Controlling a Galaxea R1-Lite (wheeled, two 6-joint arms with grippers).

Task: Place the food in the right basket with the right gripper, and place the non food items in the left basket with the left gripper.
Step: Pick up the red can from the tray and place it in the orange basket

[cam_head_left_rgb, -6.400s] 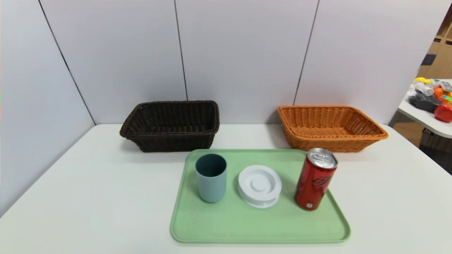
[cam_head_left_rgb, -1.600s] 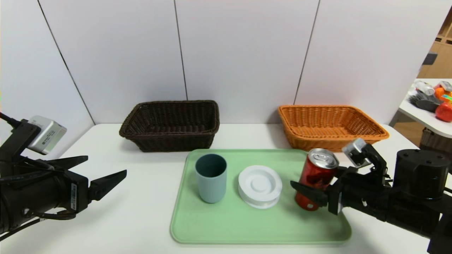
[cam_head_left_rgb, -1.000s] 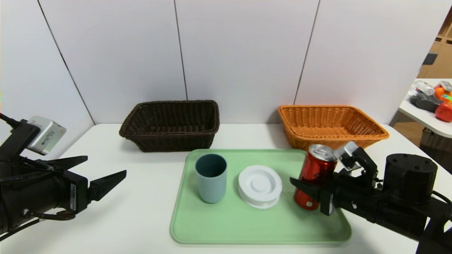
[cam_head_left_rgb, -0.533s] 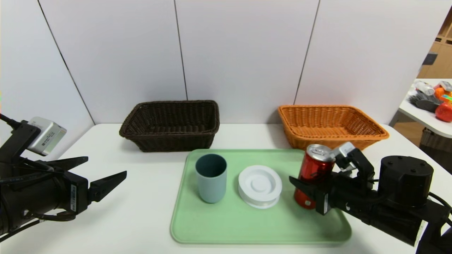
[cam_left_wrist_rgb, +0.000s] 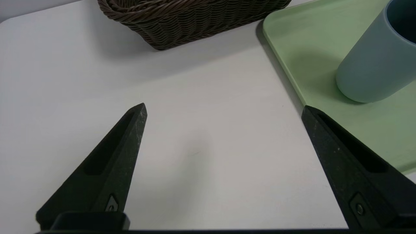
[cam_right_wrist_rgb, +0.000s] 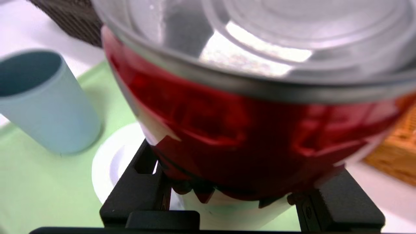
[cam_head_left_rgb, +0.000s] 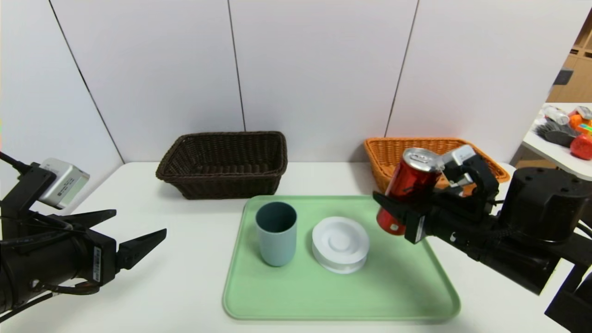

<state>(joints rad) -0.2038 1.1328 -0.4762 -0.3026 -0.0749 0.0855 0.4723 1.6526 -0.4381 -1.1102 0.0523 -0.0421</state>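
The red can [cam_head_left_rgb: 403,189] hangs tilted above the tray's right side, held clear of it by my right gripper [cam_head_left_rgb: 401,210], which is shut on it. In the right wrist view the can [cam_right_wrist_rgb: 247,107] fills the frame between the fingers [cam_right_wrist_rgb: 143,182]. Just behind it stands the orange-tan basket [cam_head_left_rgb: 490,162]. The blue-grey cup [cam_head_left_rgb: 276,233] and the white spool disc [cam_head_left_rgb: 340,244] stand on the green tray [cam_head_left_rgb: 333,296]. My left gripper [cam_head_left_rgb: 118,231] hovers open over the table, left of the tray. The dark brown basket [cam_head_left_rgb: 224,162] is at the back left.
White wall panels close off the back and left of the white table [cam_head_left_rgb: 162,277]. A second table with toys [cam_head_left_rgb: 566,134] stands at the far right. The left wrist view shows the cup [cam_left_wrist_rgb: 377,65], the tray edge [cam_left_wrist_rgb: 286,65] and the dark basket [cam_left_wrist_rgb: 188,16].
My right gripper has lifted the red can off the tray and carried it up and back towards the orange-tan basket, tilting it. The left arm has barely moved.
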